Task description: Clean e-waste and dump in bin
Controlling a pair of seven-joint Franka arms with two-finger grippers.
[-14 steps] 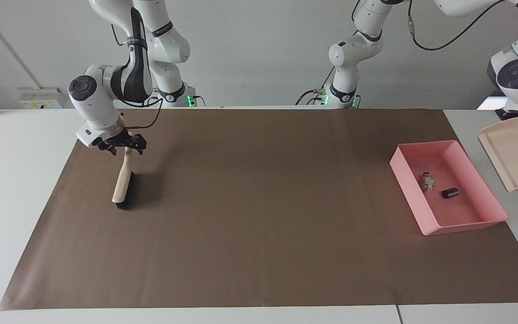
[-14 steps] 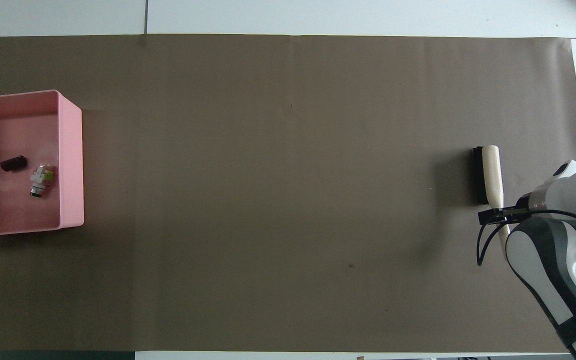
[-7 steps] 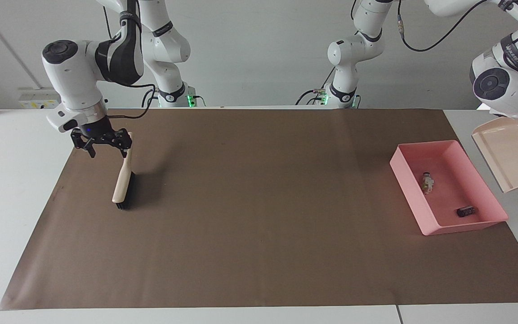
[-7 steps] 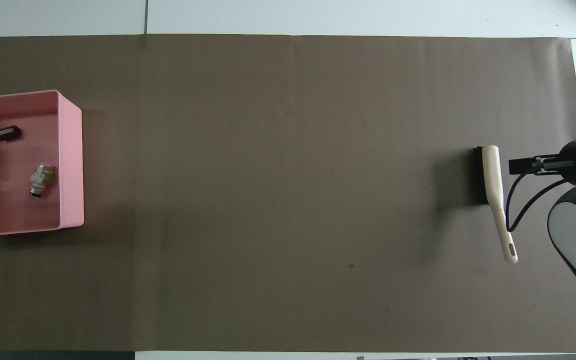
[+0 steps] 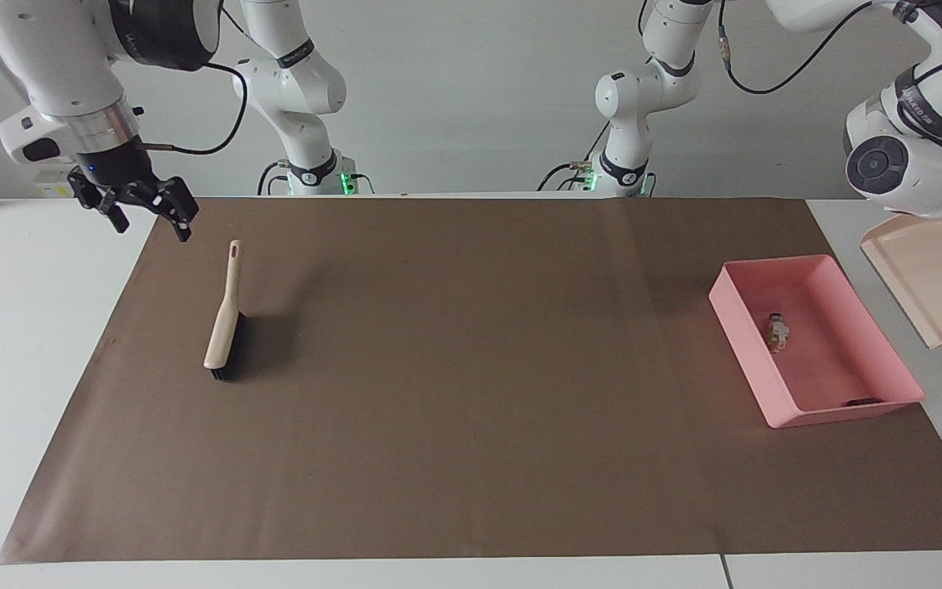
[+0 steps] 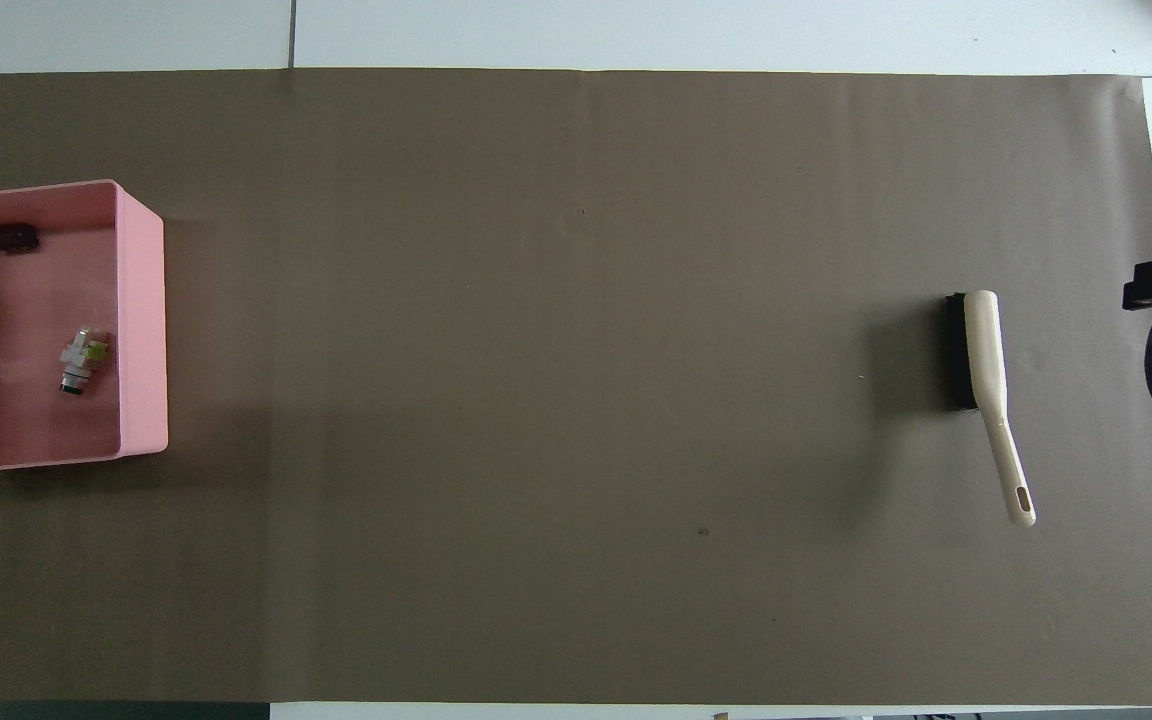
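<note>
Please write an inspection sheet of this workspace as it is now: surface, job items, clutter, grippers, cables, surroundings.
Surface: brown mat on white table.
Job's things: white part and dark cylinder inside pink bin; dustpan held up beside bin.
Clutter: brush lying on mat.
Grippers: right gripper open, empty, raised over the mat's edge; left gripper hidden, shut on dustpan.
Cables: black, along both arms.
Surroundings: grey wall, wall socket.

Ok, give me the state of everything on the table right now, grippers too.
Bin: upright on the mat, holds the e-waste.
White part: in the bin.
Dark part: in the bin, against its wall.
Brush: lying free on the mat.
Dustpan: raised beside the bin, tilted.
Right gripper: open, empty.
</note>
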